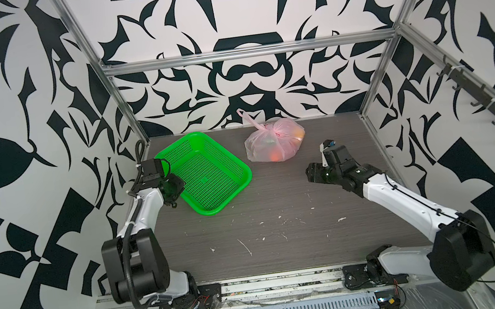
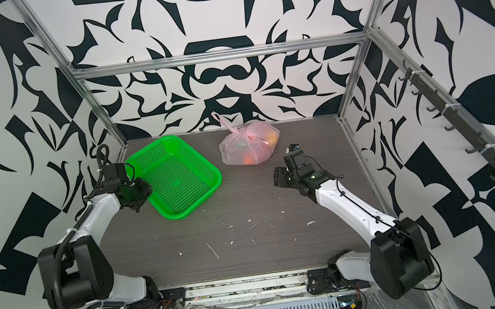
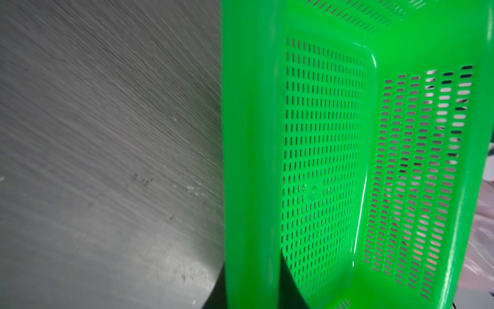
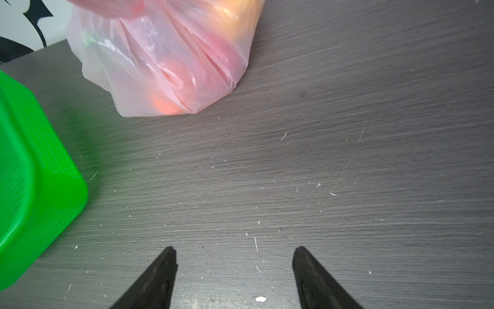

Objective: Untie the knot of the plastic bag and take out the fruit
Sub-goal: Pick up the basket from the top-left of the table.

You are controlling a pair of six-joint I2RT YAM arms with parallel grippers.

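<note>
The plastic bag [image 1: 273, 141] [image 2: 249, 143] sits closed at the back of the table, pale pink and crinkly, with its knot [image 1: 265, 127] on top and one loop handle sticking up. Fruit [image 1: 277, 157] [image 4: 165, 103] shows through the film as orange and red blurs. My right gripper [image 1: 309, 171] [image 4: 234, 250] is open and holds nothing. It hovers low over the table, a short way in front of the bag and to its right. My left gripper [image 1: 175, 189] [image 3: 252, 283] is shut on the near left rim of the green basket [image 1: 230, 154] [image 3: 248, 133], one finger on each side.
The green basket [image 4: 40, 187] lies left of the bag with a small gap between them. The grey wood table [image 1: 280, 222] carries white scuffs and crumbs. Aluminium frame posts stand at the back corners, and patterned walls close the back and sides.
</note>
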